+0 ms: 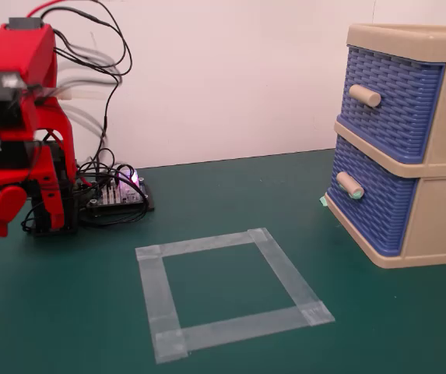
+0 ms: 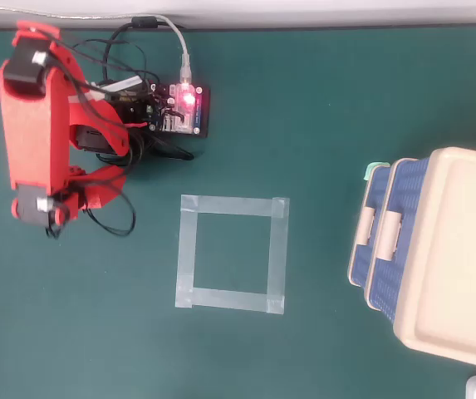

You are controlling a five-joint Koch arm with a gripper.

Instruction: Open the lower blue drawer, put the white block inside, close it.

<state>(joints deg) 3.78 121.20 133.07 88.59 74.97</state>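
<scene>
Dark green table [image 1: 67, 312], tape square [image 1: 230, 292], beige cabinet [image 1: 440, 226], arm base, perhaps a circuit board [image 2: 184, 110]

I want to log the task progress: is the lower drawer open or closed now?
Nearly closed. The lower drawer sits in the cabinet about like the upper drawer; overhead, its front sticks out only slightly farther.

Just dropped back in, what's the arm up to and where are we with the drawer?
The red arm is folded back over its base at the left of the fixed view, far from the cabinet. Its end effector hangs down holding nothing visible; whether it is open is unclear. The lower blue drawer sits pushed in. No white block shows in either view. The tape square on the mat is bare.
</scene>
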